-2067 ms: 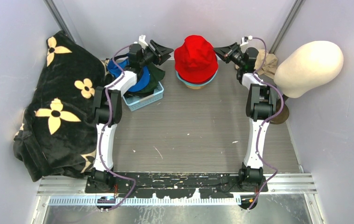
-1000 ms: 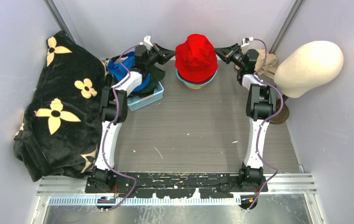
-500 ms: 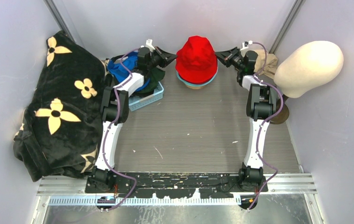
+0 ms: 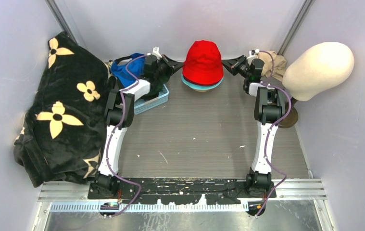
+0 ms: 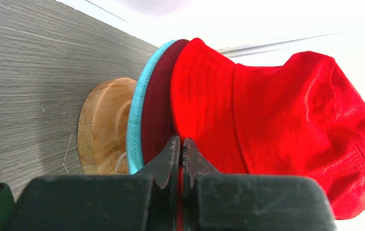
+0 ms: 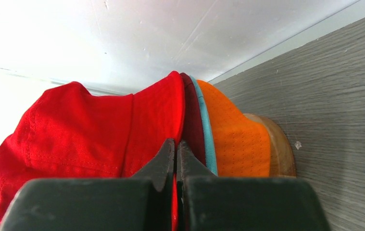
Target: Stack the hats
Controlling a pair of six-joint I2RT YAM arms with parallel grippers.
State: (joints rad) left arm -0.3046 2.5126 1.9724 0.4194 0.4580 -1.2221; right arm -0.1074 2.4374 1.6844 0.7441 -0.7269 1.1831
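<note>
A red bucket hat (image 4: 202, 57) sits on top of a stack at the back middle of the table. Under it lie a teal hat (image 4: 199, 86) and an orange hat (image 6: 238, 144), on a wooden stand (image 5: 103, 125). My left gripper (image 4: 178, 65) is shut on the red hat's left brim, with red cloth between its jaws (image 5: 180, 144). On the opposite brim my right gripper (image 4: 228, 62) is shut too, pinching red cloth (image 6: 175, 147). The teal brim (image 5: 136, 125) shows just below the red brim. A blue cap (image 4: 122, 72) lies in a basket behind the left arm.
The light blue basket (image 4: 149, 101) stands at the back left, next to a black flowered blanket (image 4: 60, 110). A cream head form (image 4: 317, 67) and a beige rag (image 4: 274, 62) are at the back right. The back wall is close behind the stack.
Both grippers have come down and back with the red hat's brim. The hat now sits lower on the stack, and the top view shows less of the stand.
</note>
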